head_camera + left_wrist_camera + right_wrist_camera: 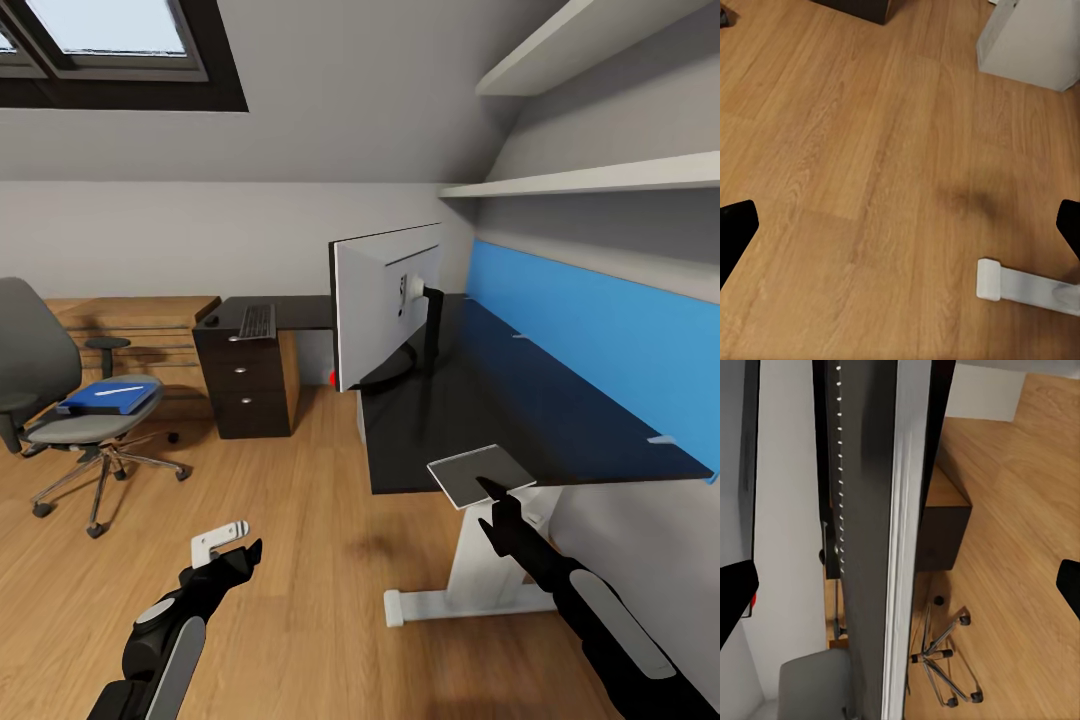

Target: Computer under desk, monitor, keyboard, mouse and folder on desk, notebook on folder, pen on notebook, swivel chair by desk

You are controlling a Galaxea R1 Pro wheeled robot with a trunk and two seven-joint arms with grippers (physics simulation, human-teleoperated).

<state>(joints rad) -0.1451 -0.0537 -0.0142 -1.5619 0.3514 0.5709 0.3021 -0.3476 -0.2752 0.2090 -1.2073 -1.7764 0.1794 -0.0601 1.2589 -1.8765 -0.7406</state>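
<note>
My right claw [490,495] is at the near corner of the worktop [560,420]. Its jaws are spread wide, with the notebook [478,472] edge-on between them in the right wrist view. I cannot tell whether they are gripping it. From the head camera the notebook lies flat at the worktop's front edge, partly past it. My left claw [235,548] hangs low over the plank floor [870,150], jaws wide, nothing between them.

Further along the worktop the monitor [385,305] stands with its pale back toward me. The keyboard [257,321] and the mouse [211,320] sit on the far wing, above the drawers. Well off to the left, the swivel chair [40,350] carries the blue folder [105,400] on its seat, with the pen [120,389] lying on top.
</note>
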